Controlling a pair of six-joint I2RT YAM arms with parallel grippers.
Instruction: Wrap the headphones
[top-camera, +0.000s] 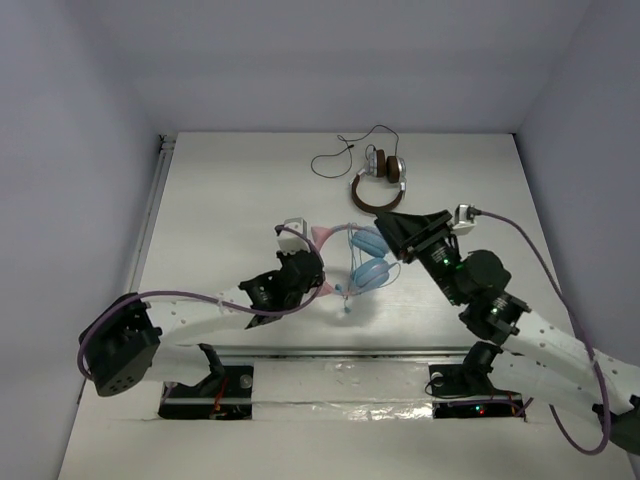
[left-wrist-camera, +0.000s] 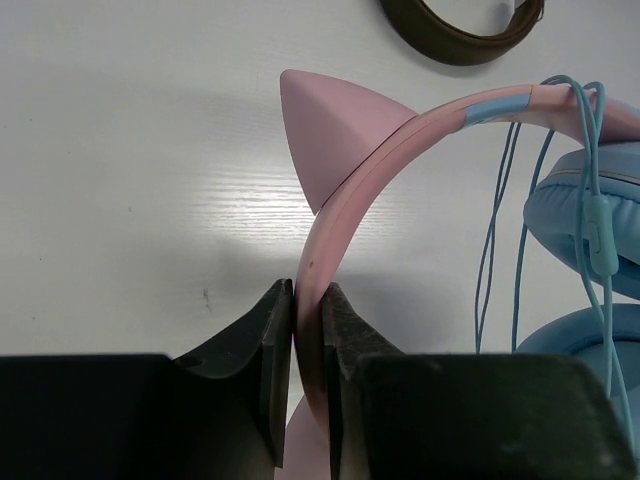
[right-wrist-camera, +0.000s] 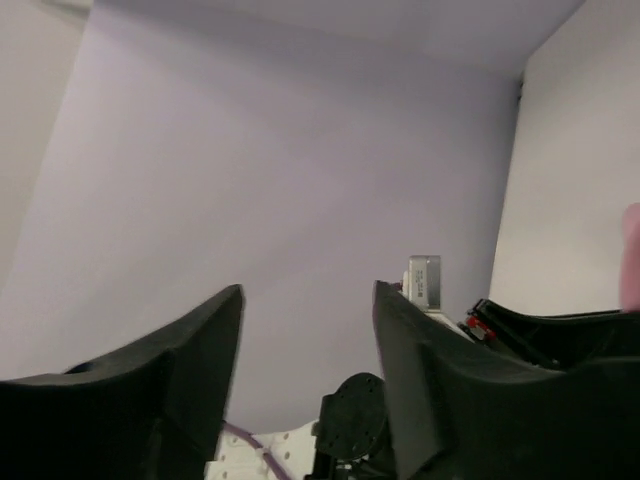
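Observation:
The headphones (top-camera: 366, 258) are held above the table's middle, with a pink cat-ear headband (left-wrist-camera: 400, 135), light blue ear cups (left-wrist-camera: 600, 225) and a thin blue cable (left-wrist-camera: 487, 250) looped over the band. My left gripper (top-camera: 316, 272) is shut on the pink headband just below one cat ear (left-wrist-camera: 335, 135), as the left wrist view (left-wrist-camera: 308, 300) shows. My right gripper (top-camera: 384, 226) hovers above the ear cups, open and empty. It is tilted toward the left wall in the right wrist view (right-wrist-camera: 308, 295), where only a bit of the pink headphones shows at the right edge.
Brown-and-silver headphones (top-camera: 380, 180) with a black cable (top-camera: 335, 155) lie behind at the far middle; their brown band (left-wrist-camera: 465, 35) shows in the left wrist view. Walls enclose the left, right and far sides. A metal rail (top-camera: 150, 215) runs along the left edge.

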